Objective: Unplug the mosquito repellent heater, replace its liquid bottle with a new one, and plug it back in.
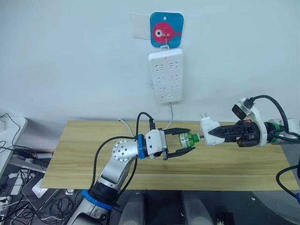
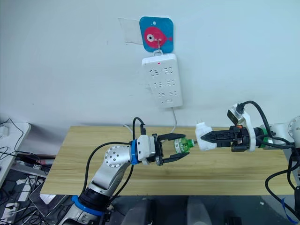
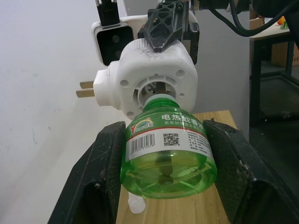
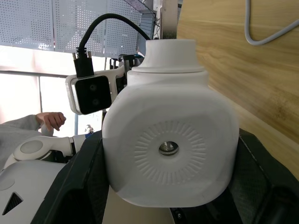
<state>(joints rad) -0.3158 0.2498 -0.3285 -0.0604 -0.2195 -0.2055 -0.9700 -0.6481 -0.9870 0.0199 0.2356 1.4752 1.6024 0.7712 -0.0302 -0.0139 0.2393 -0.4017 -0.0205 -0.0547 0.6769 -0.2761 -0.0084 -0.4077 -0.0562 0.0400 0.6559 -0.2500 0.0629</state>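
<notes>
Head views, left gripper: held above the wooden table, left of centre; its two black fingers are closed on a green bottle lying sideways, neck pointing right.
Head views, right gripper: held at the same height to the right; its fingers are clamped on the white heater, whose two metal prongs point up and away.
Head views, bottle and heater: the bottle neck is just short of the left face of the heater; both are held in the air over the table.
Head views, wall: a white power strip is hung from a blue hook plate with a pink fish, far behind the grippers; its cable runs down to the table.
Left wrist view, bottle: pinched between the two black fingers, with a barcode label facing the camera; its wick reaches into the round opening in the heater's underside.
Left wrist view, prongs: seen sticking out from the heater's side.
Right wrist view, heater: gripped on both sides by black fingers; a round vent disc is seen on its face.
Right wrist view, background: a person's hand and grey sleeve are seen far behind.
</notes>
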